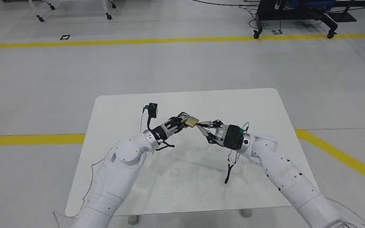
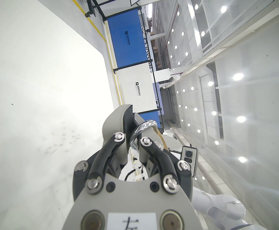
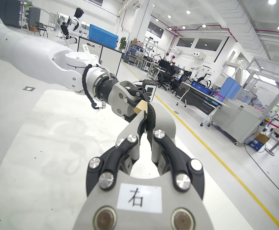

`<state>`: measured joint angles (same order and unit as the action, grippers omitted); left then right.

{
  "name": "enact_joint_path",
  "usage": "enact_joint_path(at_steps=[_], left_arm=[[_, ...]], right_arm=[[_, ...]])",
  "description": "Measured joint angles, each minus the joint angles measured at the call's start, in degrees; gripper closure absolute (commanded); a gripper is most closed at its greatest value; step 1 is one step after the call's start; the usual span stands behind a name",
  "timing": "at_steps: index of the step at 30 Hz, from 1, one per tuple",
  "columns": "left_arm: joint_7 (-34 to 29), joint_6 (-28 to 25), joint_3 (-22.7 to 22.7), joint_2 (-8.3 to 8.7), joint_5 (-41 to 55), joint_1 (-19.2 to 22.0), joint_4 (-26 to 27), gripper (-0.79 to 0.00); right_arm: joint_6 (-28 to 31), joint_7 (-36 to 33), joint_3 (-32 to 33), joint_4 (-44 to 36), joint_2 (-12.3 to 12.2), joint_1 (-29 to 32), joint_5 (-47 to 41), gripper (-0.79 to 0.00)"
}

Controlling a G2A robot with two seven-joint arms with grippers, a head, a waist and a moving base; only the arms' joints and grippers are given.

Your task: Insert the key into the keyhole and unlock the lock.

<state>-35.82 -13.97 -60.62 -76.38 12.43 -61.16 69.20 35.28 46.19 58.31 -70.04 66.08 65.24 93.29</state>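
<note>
Right claw pinches key, tip at lock. Left claw clamps lock by the shackle end, above mid table. Risks: thin grip, so a misaligned key twists or slips; lock may pivot under torque. Writing: one-character label per claw base; printed panels far behind.

The brass padlock, silver-shackled, is held tilted in mid-air by the left end effector.
</note>
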Motion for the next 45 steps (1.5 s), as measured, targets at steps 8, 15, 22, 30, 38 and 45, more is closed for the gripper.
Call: enact_joint_path(at_steps=[8,15,22,30,38,45], left_arm=[[-4.65,4.38,-1.00,0.04,5.56,0.63,-0.61,0.000],[-5.87,8.97,-0.32,-0.02,5.02,2.52,-2.92,0.000],[-0.47,15.90,7.06,-0.92,-9.74,4.80,-4.74,0.000],[4.13,25.28,15.81,-4.09,-15.28,8.61,-9.37,0.000],[4.44,31.00,20.28,-7.11,-14.83,12.37,-13.48,-0.785],[5.77,31.96,16.07,-6.35,-11.96,10.15,-9.63,-0.785]], right_arm=[[-3.00,-1.27,0.84,-2.35,-0.84,1.09,5.78,-0.785],[-6.10,0.97,6.48,-8.66,-3.15,7.89,10.30,-0.785],[-10.03,8.75,17.66,-12.95,-6.25,17.74,14.75,-0.785],[-9.96,8.46,17.20,-12.90,-6.22,17.28,14.69,-0.785],[-9.97,8.47,17.21,-12.91,-6.22,17.28,14.70,-0.785],[-9.97,8.47,17.21,-12.91,-6.22,17.28,14.70,-0.785]])
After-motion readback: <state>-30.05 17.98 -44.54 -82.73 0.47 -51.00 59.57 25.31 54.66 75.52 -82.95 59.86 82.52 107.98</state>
